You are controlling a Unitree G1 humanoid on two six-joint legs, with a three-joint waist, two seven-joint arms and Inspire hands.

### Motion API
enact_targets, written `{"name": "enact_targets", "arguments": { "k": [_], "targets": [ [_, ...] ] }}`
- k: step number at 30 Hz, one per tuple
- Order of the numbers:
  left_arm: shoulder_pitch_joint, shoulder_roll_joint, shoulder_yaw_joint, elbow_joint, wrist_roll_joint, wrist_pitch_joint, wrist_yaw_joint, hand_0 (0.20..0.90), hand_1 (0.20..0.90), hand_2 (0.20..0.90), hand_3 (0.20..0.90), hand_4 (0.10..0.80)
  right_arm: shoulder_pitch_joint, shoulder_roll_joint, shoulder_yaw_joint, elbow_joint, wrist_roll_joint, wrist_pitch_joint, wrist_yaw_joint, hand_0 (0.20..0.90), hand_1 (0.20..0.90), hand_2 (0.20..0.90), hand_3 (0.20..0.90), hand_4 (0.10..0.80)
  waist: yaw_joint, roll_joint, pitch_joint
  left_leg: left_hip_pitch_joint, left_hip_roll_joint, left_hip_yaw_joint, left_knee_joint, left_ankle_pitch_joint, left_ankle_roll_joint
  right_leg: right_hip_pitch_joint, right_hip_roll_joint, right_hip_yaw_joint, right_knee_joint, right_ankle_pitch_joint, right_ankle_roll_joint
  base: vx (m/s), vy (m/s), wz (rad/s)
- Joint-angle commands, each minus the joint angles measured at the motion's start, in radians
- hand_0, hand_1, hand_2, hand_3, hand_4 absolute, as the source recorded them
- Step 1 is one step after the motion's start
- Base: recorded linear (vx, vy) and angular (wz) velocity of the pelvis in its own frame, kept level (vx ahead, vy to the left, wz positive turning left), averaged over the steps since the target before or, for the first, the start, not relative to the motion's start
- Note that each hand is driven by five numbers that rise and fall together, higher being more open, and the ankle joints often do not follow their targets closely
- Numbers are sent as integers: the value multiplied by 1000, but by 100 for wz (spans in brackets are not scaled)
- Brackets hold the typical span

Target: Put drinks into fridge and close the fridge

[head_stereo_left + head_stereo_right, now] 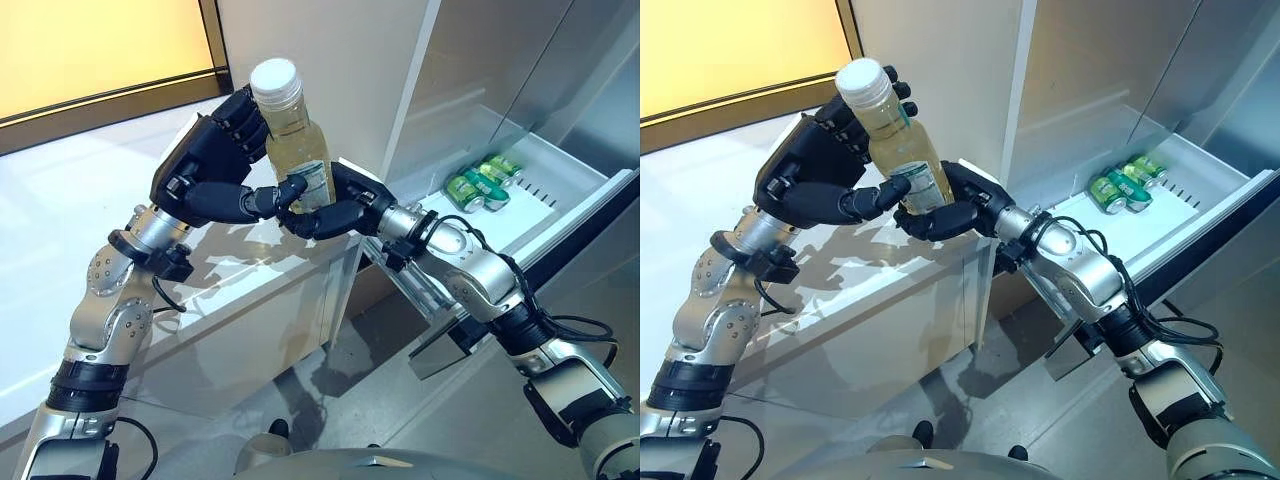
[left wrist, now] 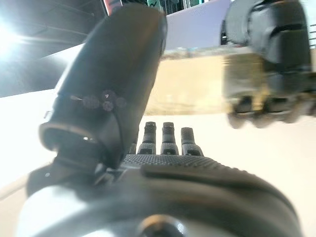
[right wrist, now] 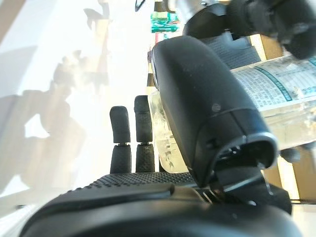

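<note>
Holding the bottle (image 1: 294, 140) in your right hand, you have it up above the white counter (image 1: 60, 230), left of the open fridge drawer (image 1: 560, 200). Its long axis stands nearly upright, white cap on top and leaning slightly left, pale yellow drink inside. Your left hand (image 1: 215, 165) is open at the bottle's left, fingers spread behind it and thumb reaching across the front. Your right hand (image 1: 335, 205) grips the lower, labelled part from the right, thumb and fingers closed round it; the right wrist view shows the label pressed against the thumb.

The drawer lies to the right and farther off, with green cans (image 1: 483, 182) lying on their sides at its far end and bare floor nearer you. Your right hand sits on the drawer side, so I judge it the better one to carry the bottle across; the left isn't holding it.

The label carries fine print, too small to read.
</note>
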Motion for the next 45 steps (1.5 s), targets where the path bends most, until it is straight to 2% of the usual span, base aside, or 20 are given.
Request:
{"name": "enact_targets", "arguments": {
  "k": [1,5,10,12,15,17,19,22,23,27,30,33,36,39,43,45],
  "targets": [
    [3,6,67,27,-64,-113,8,900,900,900,900,800,-130,33,-162,-186,89,-226,15,300,300,300,200,100,-16,5,-132,-1,-111,20,1,-95,75,4,39,59,5,-41,2,0,0,0],
    [39,-18,83,49,-63,-117,4,900,900,900,900,800,-95,26,-193,-223,116,-228,38,300,300,300,200,100,-20,3,-131,-2,-112,22,1,-96,76,2,38,62,5,-40,4,-8,5,0],
    [79,-45,106,61,-144,-105,-39,900,900,900,900,800,-54,7,-235,-274,128,-233,50,300,300,300,200,100,-25,1,-130,-2,-109,27,1,-97,75,-1,38,64,5,-39,6,0,0,0],
    [89,-77,114,50,-282,-43,-123,900,900,900,900,800,-40,1,-257,-288,122,-237,55,300,300,300,200,100,-28,0,-130,-3,-110,27,1,-99,75,-3,37,66,5,-38,6,0,0,0],
    [123,-171,121,14,-464,66,-265,900,900,900,900,800,-6,5,-293,-323,94,-236,65,300,300,300,200,100,-36,-2,-128,-2,-108,33,1,-102,73,-6,38,72,5,-36,6,0,0,0],
    [134,-207,114,6,-524,103,-303,900,900,900,900,800,0,-2,-301,-341,94,-231,54,300,300,300,200,100,-40,-4,-127,-2,-107,35,1,-104,73,-7,37,73,5,-35,6,-4,-2,-2],
    [153,-266,103,10,-648,173,-372,900,900,900,900,800,2,-10,-319,-352,89,-222,44,300,300,300,200,100,-44,-8,-126,-1,-107,38,1,-107,73,-9,38,76,5,-35,5,-12,-13,-5],
    [173,-303,84,22,-708,235,-440,900,900,900,900,800,-4,-18,-328,-355,89,-209,38,300,300,300,200,100,-48,-12,-124,-1,-107,40,1,-109,73,-10,38,79,5,-35,3,-16,-7,-4],
    [185,-321,58,25,-738,278,-489,900,900,900,900,800,-8,-28,-331,-357,87,-203,30,300,300,300,200,100,-50,-13,-122,-2,-107,41,1,-109,73,-12,39,82,5,-34,2,0,0,0],
    [211,-349,-13,33,-837,349,-558,900,900,900,900,800,-19,-49,-335,-350,87,-199,15,300,300,300,200,100,-53,-14,-116,-3,-106,45,1,-109,73,-13,41,85,5,-31,2,0,0,0],
    [224,-357,-68,39,-953,442,-591,900,900,900,900,800,-32,-67,-344,-328,93,-201,11,300,300,300,200,100,-54,-17,-113,-3,-105,46,1,-110,73,-14,42,86,5,-28,1,0,0,0],
    [246,-357,-137,50,-1009,542,-629,900,900,900,900,800,-38,-81,-349,-317,100,-204,5,300,300,300,200,100,-58,-20,-109,-7,-104,53,1,-109,72,-20,44,90,5,-22,1,-28,-7,0],
    [268,-362,-176,73,-1036,594,-628,900,900,900,900,800,-35,-85,-355,-310,106,-211,5,300,300,300,200,100,-61,-20,-104,-9,-103,59,1,-108,72,-24,45,94,5,-18,2,-34,-8,-2],
    [303,-361,-181,137,-1060,673,-641,900,900,900,900,800,-23,-88,-366,-307,107,-222,17,300,300,300,200,100,-63,-21,-98,-11,-102,65,1,-107,72,-28,46,97,5,-16,2,-38,-9,-2],
    [347,-386,-166,298,-1015,782,-669,900,900,900,900,800,-18,-107,-378,-302,119,-235,27,300,300,300,200,100,-61,-25,-94,-15,-101,68,1,-104,71,-32,49,97,5,-13,3,-27,-13,-5],
    [369,-407,-149,404,-932,836,-737,900,900,900,900,800,-12,-112,-389,-302,125,-235,33,300,300,300,200,100,-62,-31,-95,-18,-100,72,1,-104,70,-35,49,98,5,-13,4,-15,-13,-1]
  ]
}}
